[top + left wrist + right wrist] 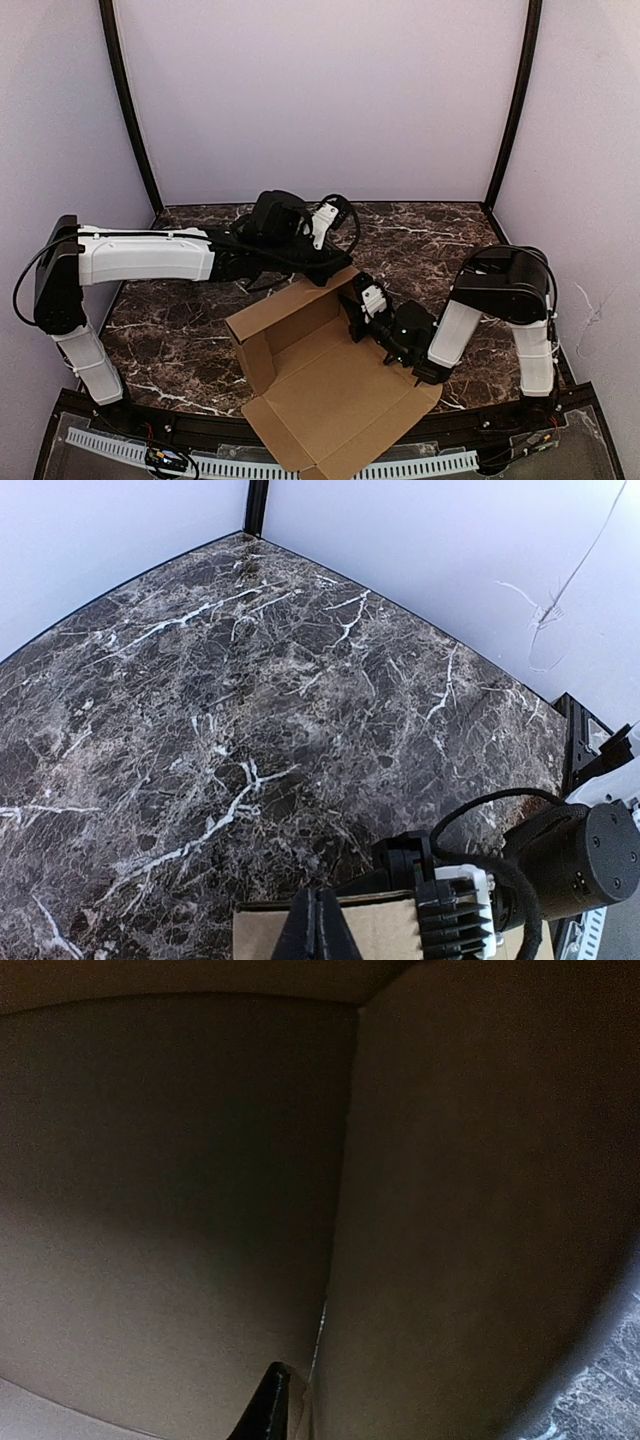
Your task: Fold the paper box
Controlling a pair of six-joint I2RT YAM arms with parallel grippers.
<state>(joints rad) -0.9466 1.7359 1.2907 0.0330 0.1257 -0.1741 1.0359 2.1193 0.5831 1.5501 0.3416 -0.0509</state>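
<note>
Top view: plain brown cardboard box (330, 385) logged at lower centre of frame on dark marble bench (430, 235), two walls raised. Left pincer (332, 274) at far wall's top edge, right pincer (355, 318) inside box.
Left wrist view: left pincer (315, 930) pressed together over cardboard edge, frame bottom.
Right wrist view: only cardboard, one dark fingertip (268, 1400) and a patch of marble bench; cannot tell right pincer's spread.

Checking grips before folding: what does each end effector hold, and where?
The left end effector is shut on the top edge of the paper box's far wall. For the right end effector, inside the box corner, it cannot be told.
</note>
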